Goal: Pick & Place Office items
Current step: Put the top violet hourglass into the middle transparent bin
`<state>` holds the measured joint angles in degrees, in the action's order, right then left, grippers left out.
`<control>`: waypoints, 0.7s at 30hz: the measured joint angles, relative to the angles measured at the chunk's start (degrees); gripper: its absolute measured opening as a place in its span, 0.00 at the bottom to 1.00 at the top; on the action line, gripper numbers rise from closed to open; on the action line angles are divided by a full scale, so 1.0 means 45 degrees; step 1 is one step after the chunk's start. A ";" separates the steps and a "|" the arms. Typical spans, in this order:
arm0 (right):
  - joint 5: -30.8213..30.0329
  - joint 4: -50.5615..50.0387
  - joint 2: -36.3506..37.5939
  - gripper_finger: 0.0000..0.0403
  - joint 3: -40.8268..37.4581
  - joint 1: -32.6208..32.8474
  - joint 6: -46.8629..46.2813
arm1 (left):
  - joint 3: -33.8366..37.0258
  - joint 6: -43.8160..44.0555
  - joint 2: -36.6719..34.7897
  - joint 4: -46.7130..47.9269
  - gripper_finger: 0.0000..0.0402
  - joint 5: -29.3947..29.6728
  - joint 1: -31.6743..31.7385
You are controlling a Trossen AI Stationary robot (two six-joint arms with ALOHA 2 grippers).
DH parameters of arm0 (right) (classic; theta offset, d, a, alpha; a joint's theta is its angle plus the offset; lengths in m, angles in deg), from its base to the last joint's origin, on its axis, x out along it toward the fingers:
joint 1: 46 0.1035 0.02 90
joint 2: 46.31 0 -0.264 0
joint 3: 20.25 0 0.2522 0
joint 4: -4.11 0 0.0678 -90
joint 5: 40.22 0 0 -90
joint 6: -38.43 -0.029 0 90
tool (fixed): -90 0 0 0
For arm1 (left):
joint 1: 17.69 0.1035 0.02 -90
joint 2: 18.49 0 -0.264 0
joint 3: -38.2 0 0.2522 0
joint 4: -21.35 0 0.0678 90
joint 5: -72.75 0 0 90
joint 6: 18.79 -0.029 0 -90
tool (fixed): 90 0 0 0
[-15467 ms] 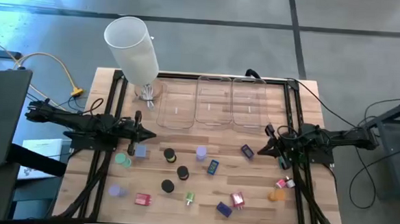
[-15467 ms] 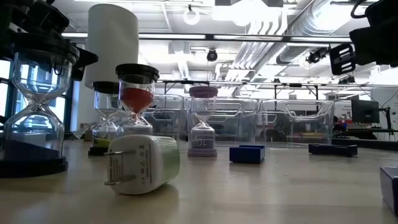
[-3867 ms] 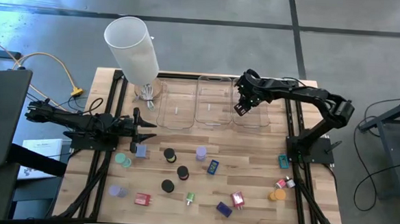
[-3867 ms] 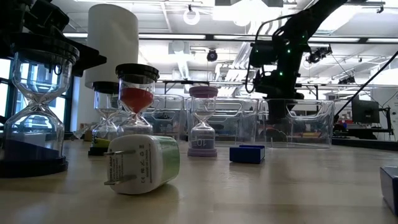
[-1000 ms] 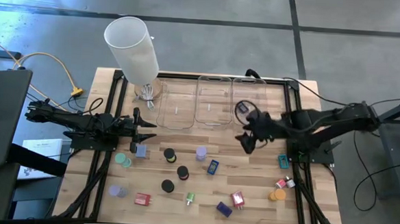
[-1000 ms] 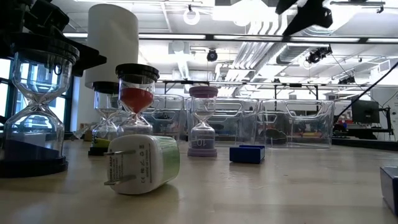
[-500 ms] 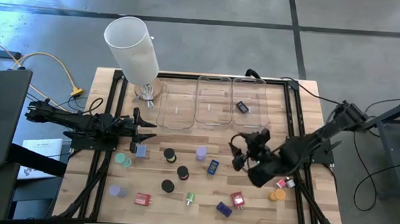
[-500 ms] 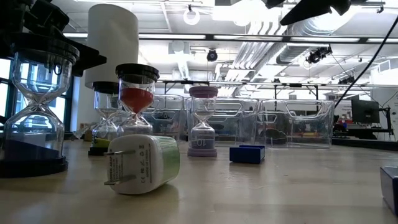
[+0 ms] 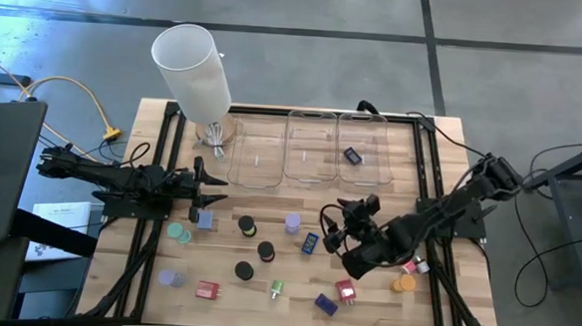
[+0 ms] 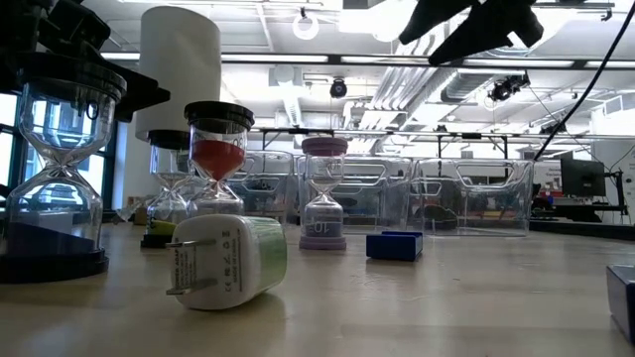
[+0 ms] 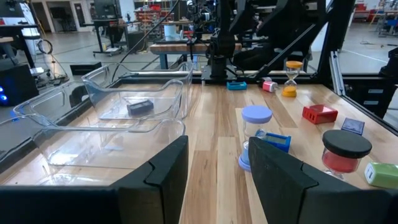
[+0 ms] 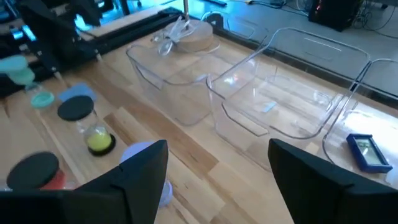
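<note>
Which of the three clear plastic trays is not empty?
The clear rectangular plastic tray on the right is not empty: a small dark blue block lies inside it. The middle tray and left tray show only bare bottoms.

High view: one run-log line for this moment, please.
right gripper: open, empty, above blue clip | small dark-blue block: in right clear tray | left gripper: parked

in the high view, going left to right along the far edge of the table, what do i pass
White cylinder → left tray → middle tray → right tray, which holds a small blue piece.
</note>
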<state>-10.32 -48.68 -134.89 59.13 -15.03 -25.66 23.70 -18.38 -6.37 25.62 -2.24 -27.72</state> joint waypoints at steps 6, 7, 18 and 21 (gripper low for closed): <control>0.0053 0.1168 0.0000 0.66 0.0000 -0.0181 0.1197 | 0.0000 -0.0003 -0.0005 0.0005 0.41 0.0005 -0.0003; 0.0077 0.1289 0.0000 0.66 0.0000 -0.0176 0.1297 | 0.0000 0.0000 -0.0002 0.0000 0.41 0.0005 -0.0003; 0.0098 0.1403 0.0005 0.66 0.0000 -0.0167 0.1617 | 0.0000 0.0000 -0.0002 0.0001 0.41 0.0002 -0.0003; 0.0100 0.1400 0.0005 0.66 0.0000 -0.0167 0.1963 | 0.0000 -0.0003 0.0000 0.0001 0.41 0.0000 -0.0003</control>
<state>-9.87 -42.37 -134.86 59.13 -15.78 -16.83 23.70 -18.40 -6.37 25.62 -2.24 -27.73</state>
